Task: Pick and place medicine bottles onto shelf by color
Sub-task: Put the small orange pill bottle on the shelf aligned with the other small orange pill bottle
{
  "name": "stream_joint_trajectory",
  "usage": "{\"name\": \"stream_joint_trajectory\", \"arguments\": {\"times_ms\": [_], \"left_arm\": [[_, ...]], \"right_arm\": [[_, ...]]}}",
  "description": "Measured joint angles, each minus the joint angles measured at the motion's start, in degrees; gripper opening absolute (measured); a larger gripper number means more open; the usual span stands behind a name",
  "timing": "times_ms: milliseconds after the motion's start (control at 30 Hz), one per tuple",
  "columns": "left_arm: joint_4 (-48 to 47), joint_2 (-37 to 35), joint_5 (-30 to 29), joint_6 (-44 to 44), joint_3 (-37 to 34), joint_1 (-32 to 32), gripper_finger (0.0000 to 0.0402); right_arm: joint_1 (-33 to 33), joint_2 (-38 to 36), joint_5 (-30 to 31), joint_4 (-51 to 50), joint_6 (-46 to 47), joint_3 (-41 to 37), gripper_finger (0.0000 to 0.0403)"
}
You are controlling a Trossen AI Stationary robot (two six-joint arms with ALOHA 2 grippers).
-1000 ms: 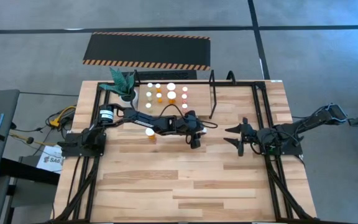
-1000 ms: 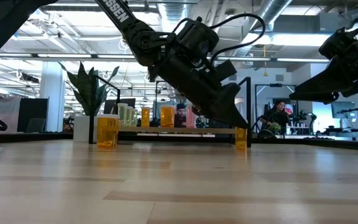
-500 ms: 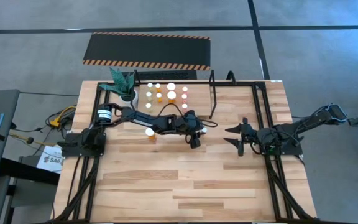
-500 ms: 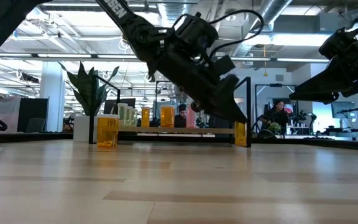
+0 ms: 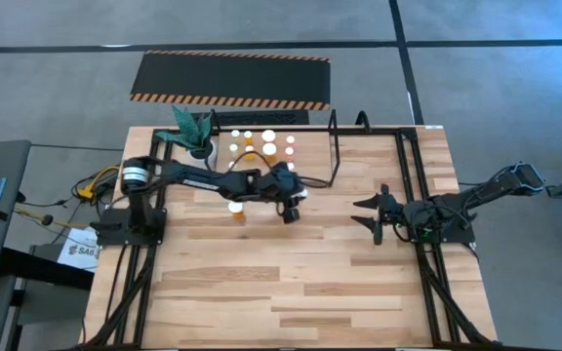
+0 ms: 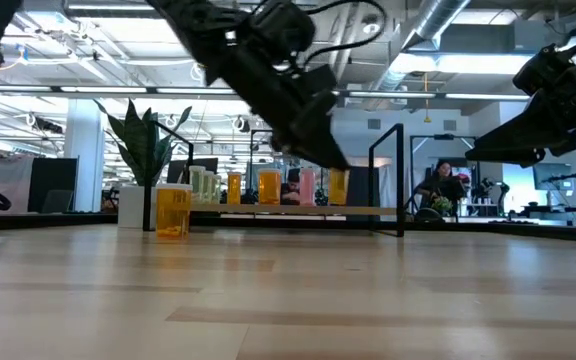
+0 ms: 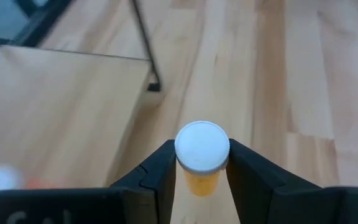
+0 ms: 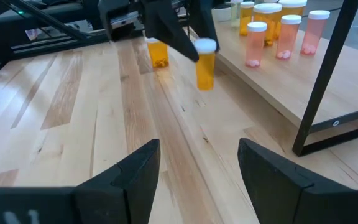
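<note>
Bottle (image 7: 202, 157) you're carrying: small orange-yellow cylinder with a round white cap, upright, pinched at the cap between the left gripper (image 7: 201, 163) fingers. The low view shows it (image 6: 337, 186) hanging clear of the table (image 5: 291, 283), and the right wrist view shows it (image 8: 205, 63) just in front of the shelf's near edge.

Shelf (image 8: 328, 87) is the light wooden board at the table's far side with black hoop uprights; on it you can see orange and pink white-capped bottles (image 8: 278, 34) standing in a group. One more orange bottle (image 5: 235, 208) stands alone on the table, left of the left gripper (image 5: 288, 213).

Versus a second ago: your left arm has pulled back toward the left and the far side, so the gripper now sits closer to the shelf front. The held bottle was down at table level near the right upright; it's now lifted and further left. Fingers have tightened on it.

Right gripper (image 5: 379, 216): unchanged, fingers spread wide with nothing between them, parked over the table's right side, well apart from the shelf.
</note>
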Motion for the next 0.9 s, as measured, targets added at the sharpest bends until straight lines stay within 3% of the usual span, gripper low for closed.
{"name": "stream_joint_trajectory", "arguments": {"times_ms": [167, 400, 633, 900], "left_arm": [[5.42, -7.46, -4.45, -2.62, -10.60, 0.21, 0.0112], [-2.26, -17.87, -14.42, -6.12, -16.92, 0.25, 0.0112], [-3.81, -18.94, -26.62, -21.61, -20.48, 0.23, 0.0112], [-4.99, -18.41, -34.72, -27.84, -20.81, 0.39, 0.0112]], "right_arm": [[0.00, 0.00, 0.00, -0.01, -0.01, 0.00, 0.0240], [0.01, -0.01, 0.00, 0.02, -0.02, 0.00, 0.0240], [0.00, -0.02, 0.00, -0.02, -0.01, 0.00, 0.0240], [0.00, -0.02, 0.00, 0.00, -0.02, 0.00, 0.0240]]}}
